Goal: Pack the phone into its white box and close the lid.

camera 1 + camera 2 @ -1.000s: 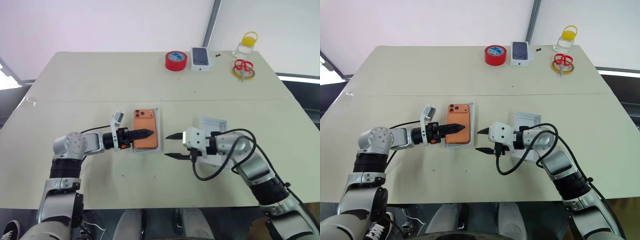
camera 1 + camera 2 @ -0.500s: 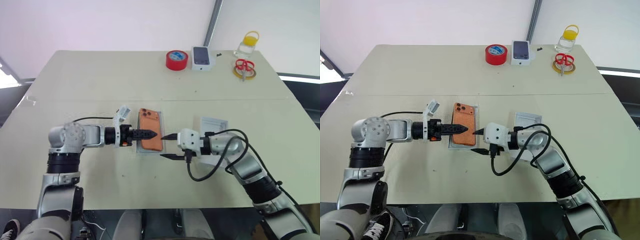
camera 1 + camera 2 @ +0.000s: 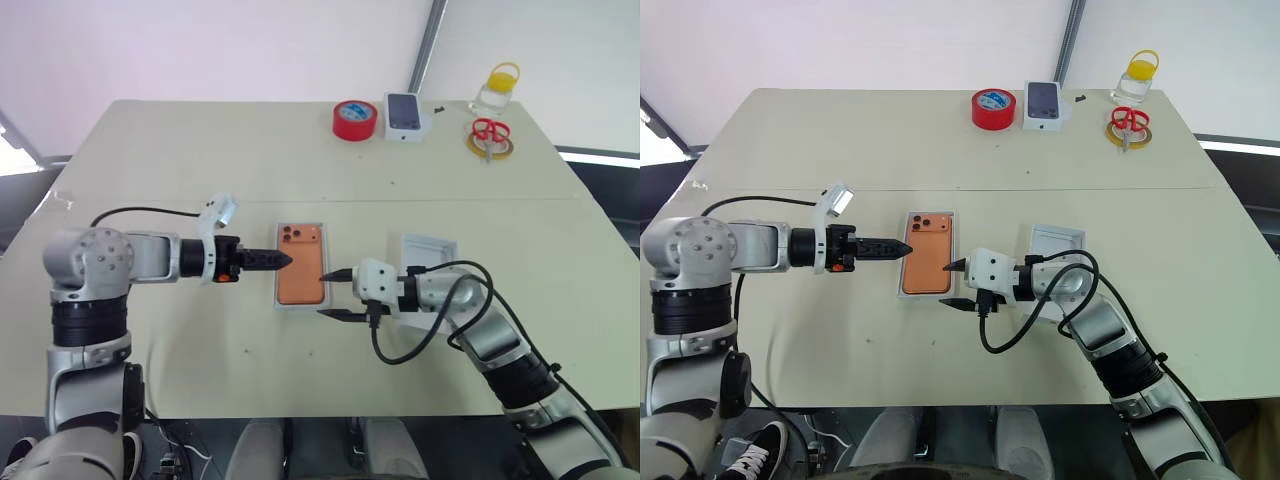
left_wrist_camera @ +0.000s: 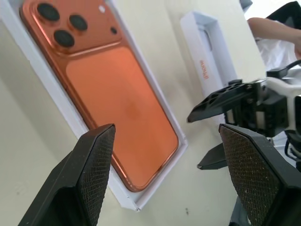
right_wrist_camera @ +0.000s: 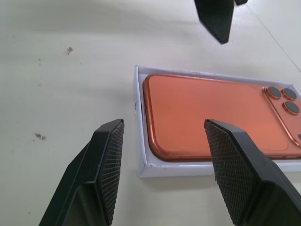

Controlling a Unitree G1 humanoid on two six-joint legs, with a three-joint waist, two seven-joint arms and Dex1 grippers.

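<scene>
Orange phone (image 3: 301, 264) lying back-up in white box (image 3: 277, 290) mid-surface, between spread, empty left pincer (image 3: 283, 260) and right pincer (image 3: 333, 294); likely stiff, slick, fragile — best taken by long edges.

Arms were silver-grey metal with black joint bands; left gripper (image 3: 283, 260) and right gripper (image 3: 334, 293) bore black tapered fingers with cross-hatched pads (image 5: 109, 160); white wrist housings; black cables looped alongside.
</scene>
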